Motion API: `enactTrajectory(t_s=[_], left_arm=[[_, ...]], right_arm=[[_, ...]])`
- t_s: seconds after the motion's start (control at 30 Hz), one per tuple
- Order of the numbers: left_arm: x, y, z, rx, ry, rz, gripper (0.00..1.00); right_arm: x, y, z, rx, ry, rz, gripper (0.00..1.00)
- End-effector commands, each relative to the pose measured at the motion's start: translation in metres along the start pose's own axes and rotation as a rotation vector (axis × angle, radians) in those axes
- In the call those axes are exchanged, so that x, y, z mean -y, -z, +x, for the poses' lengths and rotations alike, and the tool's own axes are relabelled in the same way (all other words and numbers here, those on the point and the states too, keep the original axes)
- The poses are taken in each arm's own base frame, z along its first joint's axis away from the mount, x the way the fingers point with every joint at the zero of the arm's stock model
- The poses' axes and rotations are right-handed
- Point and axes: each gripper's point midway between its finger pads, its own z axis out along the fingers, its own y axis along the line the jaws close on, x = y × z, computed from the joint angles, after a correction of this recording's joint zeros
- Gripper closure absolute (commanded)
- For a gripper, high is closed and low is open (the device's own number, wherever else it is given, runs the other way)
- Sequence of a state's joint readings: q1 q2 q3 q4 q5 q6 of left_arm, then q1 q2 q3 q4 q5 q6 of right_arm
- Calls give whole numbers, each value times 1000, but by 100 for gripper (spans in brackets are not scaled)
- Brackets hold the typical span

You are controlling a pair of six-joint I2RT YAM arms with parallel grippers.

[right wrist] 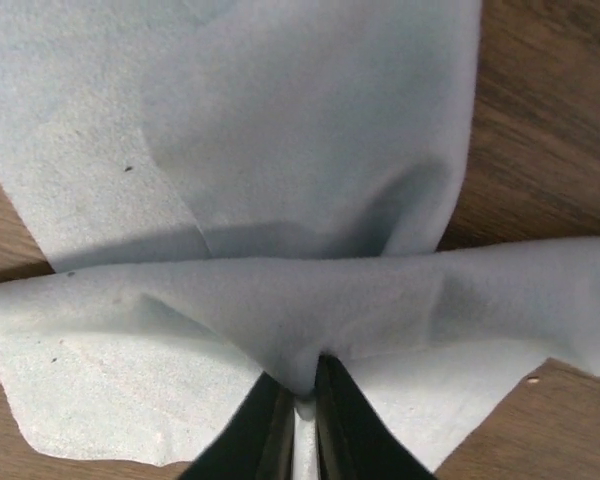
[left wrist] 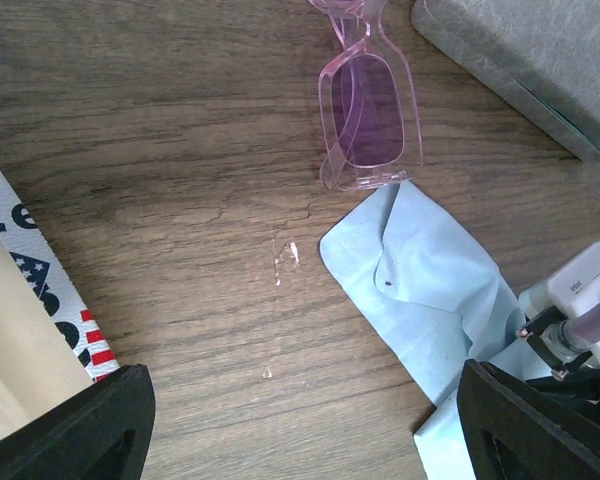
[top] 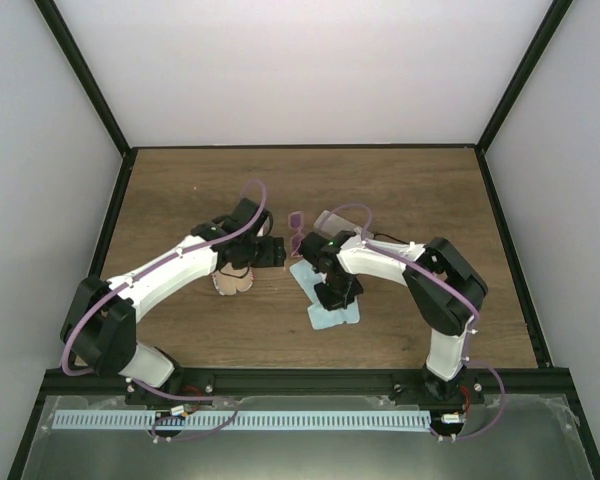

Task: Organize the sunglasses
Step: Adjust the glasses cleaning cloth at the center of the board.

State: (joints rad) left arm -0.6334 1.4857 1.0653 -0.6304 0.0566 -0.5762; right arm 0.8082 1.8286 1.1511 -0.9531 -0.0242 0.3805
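The sunglasses with purple-pink lenses (left wrist: 368,108) lie folded on the wooden table, also in the top view (top: 296,231). The black wire-frame pair is out of view. My left gripper (left wrist: 305,430) is open and empty, hovering over bare wood just near of the sunglasses; in the top view (top: 276,252) it sits left of them. My right gripper (right wrist: 300,392) is shut, pinching a fold of a light blue cloth (right wrist: 280,300) and lifting it into a ridge; in the top view the gripper (top: 336,290) is over the cloths.
A second light blue cloth (left wrist: 430,285) lies beside the sunglasses. An opaque grey case (left wrist: 540,60) is at the back right (top: 338,220) of the left wrist view. A pink-striped case (left wrist: 40,300) lies under the left arm (top: 232,281). The right arm's wrist (left wrist: 580,300) is close by.
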Motion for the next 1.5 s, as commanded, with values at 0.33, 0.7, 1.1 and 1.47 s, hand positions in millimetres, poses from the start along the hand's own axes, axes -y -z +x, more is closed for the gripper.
enactTrajectory(t_s=[0.33,0.7,1.1,1.47], left_arm=[[2,-1,3,-2,7,25,15],[2,-2,5,-17,-3,22,15],[10,-7,0,-23,-15,45,15],[15,-8,-3,-17,-22,66,15]], right_arm=[[1,24,-22,72,4,27,69],[2,14,-25,68,14,39,90],[-3,47,-32,115,4,13,99],[-7,74,-38,157,7,-14,97]])
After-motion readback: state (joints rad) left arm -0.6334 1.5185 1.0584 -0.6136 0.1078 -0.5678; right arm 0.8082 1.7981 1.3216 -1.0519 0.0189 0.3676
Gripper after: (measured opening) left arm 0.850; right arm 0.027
